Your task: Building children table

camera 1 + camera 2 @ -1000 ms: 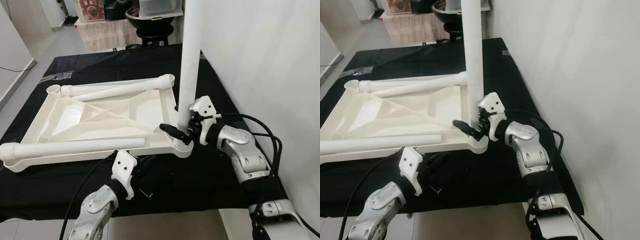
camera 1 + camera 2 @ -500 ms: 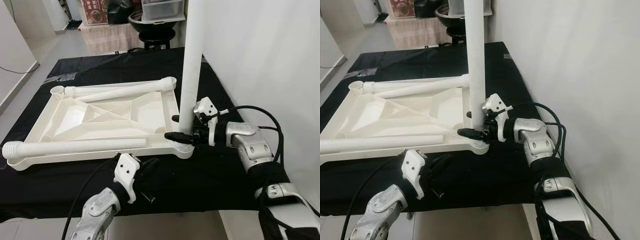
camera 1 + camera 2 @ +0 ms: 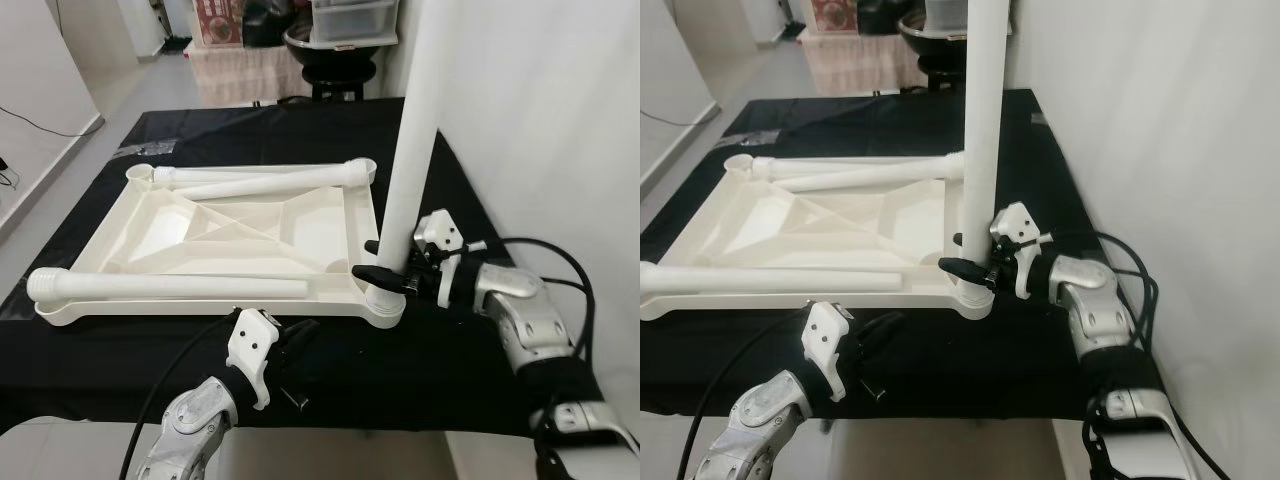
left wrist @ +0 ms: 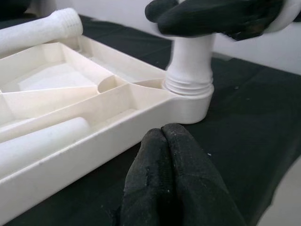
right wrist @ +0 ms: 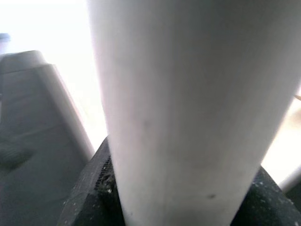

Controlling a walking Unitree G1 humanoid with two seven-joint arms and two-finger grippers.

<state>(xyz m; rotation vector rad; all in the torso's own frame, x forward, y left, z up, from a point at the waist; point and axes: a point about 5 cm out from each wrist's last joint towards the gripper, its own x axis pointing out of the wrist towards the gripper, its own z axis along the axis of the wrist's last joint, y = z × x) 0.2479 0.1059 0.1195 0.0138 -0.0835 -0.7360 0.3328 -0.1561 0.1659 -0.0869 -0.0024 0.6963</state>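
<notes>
Your right gripper (image 3: 385,262) clamps upright white leg (image 3: 411,150) at threaded corner socket of upturned tabletop (image 3: 240,225); left gripper (image 4: 162,136) pinched closed, empty.

— Item one?
— Table top (image 3: 250,225), white plastic, lying upside down on a black cloth, ribbed underside up.
— Legs?
— One leg (image 3: 415,140), white tube, upright in the near right corner socket (image 3: 385,300), threaded end showing at the base. Three more legs lie flat on the top: one (image 3: 165,286) along the near edge, two (image 3: 270,178) at the far edge.
</notes>
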